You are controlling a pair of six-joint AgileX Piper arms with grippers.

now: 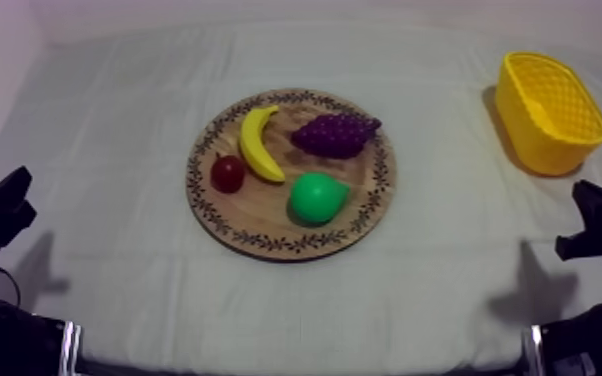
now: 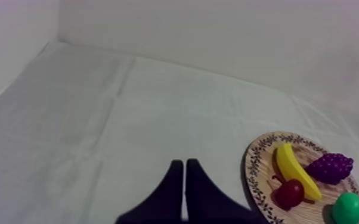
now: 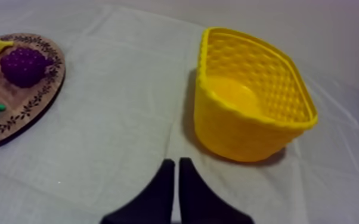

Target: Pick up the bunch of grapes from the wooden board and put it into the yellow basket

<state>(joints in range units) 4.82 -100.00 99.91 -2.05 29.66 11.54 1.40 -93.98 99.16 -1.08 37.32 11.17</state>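
Out at either side of the table (image 1: 115,260), left gripper (image 2: 184,167) and right gripper (image 3: 176,164) raised, both closed, empty

So the purple bunch of grapes (image 1: 335,133) is lying on its side near the far rim of the round wooden board (image 1: 283,243). The yellow basket (image 1: 530,140) sits upright, well apart, over on my right.

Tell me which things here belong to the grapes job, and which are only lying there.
For the job: bunch of grapes; wooden board; yellow basket.
Only lying there, all on the board: banana; pear; small red fruit.
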